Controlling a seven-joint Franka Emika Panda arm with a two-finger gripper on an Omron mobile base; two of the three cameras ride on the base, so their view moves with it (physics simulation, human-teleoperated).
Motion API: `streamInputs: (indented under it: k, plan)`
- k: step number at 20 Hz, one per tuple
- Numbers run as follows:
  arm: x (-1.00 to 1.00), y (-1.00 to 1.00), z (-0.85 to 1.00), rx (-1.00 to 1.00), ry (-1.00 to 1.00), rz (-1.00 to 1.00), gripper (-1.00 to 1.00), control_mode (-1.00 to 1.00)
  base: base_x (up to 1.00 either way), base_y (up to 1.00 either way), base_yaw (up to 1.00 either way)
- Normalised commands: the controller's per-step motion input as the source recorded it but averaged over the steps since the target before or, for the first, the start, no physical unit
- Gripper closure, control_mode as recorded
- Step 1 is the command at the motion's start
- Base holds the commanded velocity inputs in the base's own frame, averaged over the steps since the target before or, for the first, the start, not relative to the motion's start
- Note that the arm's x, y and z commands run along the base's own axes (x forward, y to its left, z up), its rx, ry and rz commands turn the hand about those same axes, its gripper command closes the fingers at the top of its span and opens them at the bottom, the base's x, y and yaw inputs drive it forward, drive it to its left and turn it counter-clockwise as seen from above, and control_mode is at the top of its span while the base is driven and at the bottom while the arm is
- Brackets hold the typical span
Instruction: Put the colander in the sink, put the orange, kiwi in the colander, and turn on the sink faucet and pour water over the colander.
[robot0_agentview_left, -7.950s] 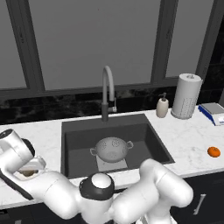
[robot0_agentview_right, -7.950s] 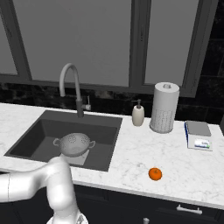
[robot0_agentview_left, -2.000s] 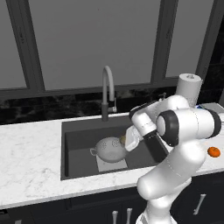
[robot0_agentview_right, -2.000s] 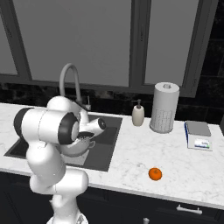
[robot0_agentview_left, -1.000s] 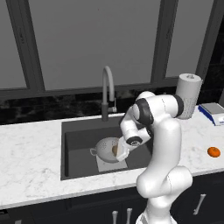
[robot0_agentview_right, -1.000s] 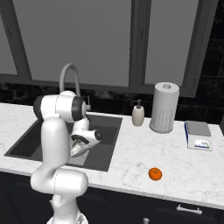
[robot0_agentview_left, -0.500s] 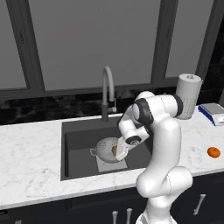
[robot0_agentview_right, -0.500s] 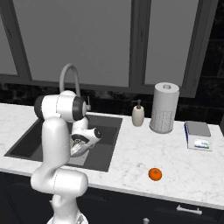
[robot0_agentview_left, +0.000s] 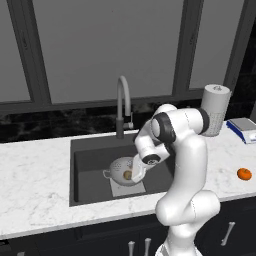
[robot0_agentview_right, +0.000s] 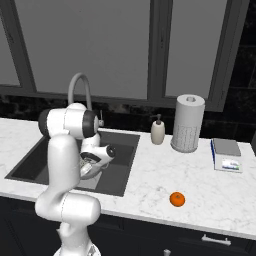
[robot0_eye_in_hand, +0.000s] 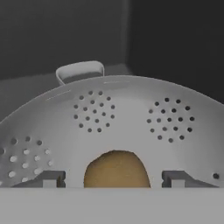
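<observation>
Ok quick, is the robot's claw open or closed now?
Gripper: open, fingertips spread either side of the kiwi inside the colander, not squeezing it.

Premises: domestic kitchen. Evidence: dark sink (robot0_agentview_left: 90, 155) set in white marble surface (robot0_agentview_left: 35, 175), gooseneck faucet (robot0_agentview_left: 123, 102), soap dispenser (robot0_agentview_right: 158, 131), paper towel roll (robot0_agentview_right: 187, 123), dark cabinets (robot0_agentview_right: 210, 239) below, windows (robot0_agentview_left: 105, 47) behind.

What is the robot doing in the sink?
The robot reaches its fingers down into the colander, which sits in the sink. The brown kiwi lies inside the colander, between the open fingers. The orange waits on the counter to the right, and no water runs from the faucet.
</observation>
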Motion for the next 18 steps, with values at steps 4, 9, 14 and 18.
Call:
streamInputs:
  k: [4,9,14,18]
  plan:
    - [0.09,0.0,0.0,0.0,-0.19,0.04,-1.0,-1.0,0.0,0.0,0.0]
    - [-0.03,-0.08,0.5,0.08,-0.35,0.04,-1.0,-1.0,0.0,0.0,0.0]
    - [-0.06,-0.23,0.73,0.1,-0.29,0.02,-1.0,-1.0,0.0,0.0,0.0]
    - [-0.22,-0.29,0.79,0.05,-0.15,0.0,-1.0,-1.0,0.0,0.0,0.0]
